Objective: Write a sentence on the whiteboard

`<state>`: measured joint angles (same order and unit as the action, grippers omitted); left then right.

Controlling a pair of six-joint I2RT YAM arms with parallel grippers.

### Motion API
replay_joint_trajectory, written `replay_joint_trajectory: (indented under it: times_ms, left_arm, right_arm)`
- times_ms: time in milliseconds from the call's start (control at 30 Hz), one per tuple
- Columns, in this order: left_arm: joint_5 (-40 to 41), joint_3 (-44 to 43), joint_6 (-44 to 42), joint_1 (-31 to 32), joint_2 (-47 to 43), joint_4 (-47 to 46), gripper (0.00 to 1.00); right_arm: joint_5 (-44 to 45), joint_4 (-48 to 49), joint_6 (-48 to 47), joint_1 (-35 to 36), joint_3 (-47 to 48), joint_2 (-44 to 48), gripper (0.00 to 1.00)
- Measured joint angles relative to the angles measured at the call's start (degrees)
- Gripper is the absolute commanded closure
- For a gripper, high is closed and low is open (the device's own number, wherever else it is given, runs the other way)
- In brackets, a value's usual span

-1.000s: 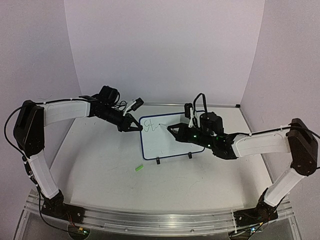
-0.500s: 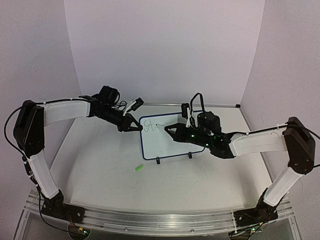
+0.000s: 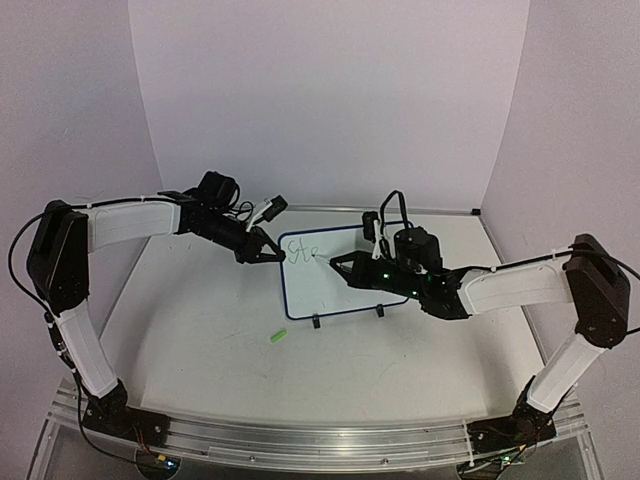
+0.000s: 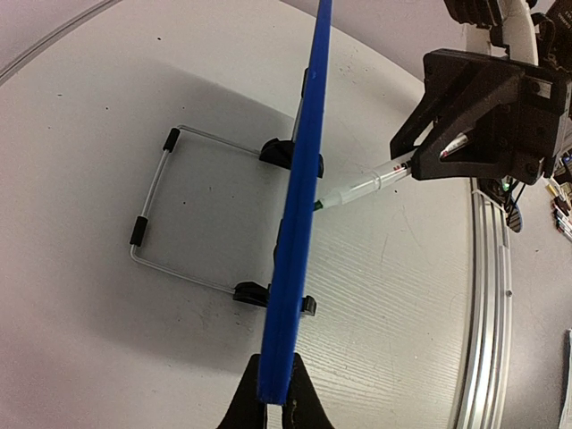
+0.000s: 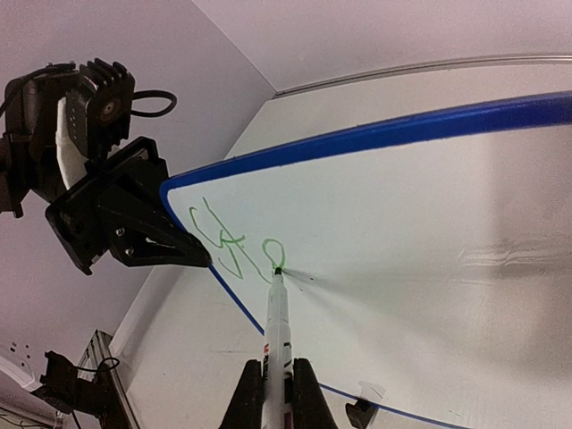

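Note:
The whiteboard (image 3: 345, 275) with its dark blue frame stands mid-table on two black clip feet; in the left wrist view it is edge-on (image 4: 299, 206), with the wire stand (image 4: 156, 223) behind it. My left gripper (image 3: 270, 252) is shut on the board's left edge (image 4: 275, 393). My right gripper (image 3: 340, 262) is shut on a white marker (image 5: 279, 340), whose tip touches the board. The sentence (image 5: 234, 241) is green letters reading about "Ste" at the board's upper left; it also shows in the top view (image 3: 300, 248).
A small green marker cap (image 3: 277, 338) lies on the table in front of the board's left corner. A metal rail (image 3: 300, 440) runs along the near edge. Purple walls close the back and sides.
My right gripper has shifted slightly left and down with the marker. The writing has grown from "St" to about "Ste". The left arm has not moved.

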<state>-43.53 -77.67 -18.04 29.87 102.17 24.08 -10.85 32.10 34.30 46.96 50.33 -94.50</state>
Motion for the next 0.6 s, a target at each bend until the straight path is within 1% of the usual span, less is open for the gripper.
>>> replay_joint_trajectory:
  times_ms: [600]
  left_arm:
    - [0.1,0.0,0.0,0.1,0.0,0.0,1.0]
  right_arm:
    - [-0.2,0.0,0.2,0.0,-0.5,0.0,1.0]
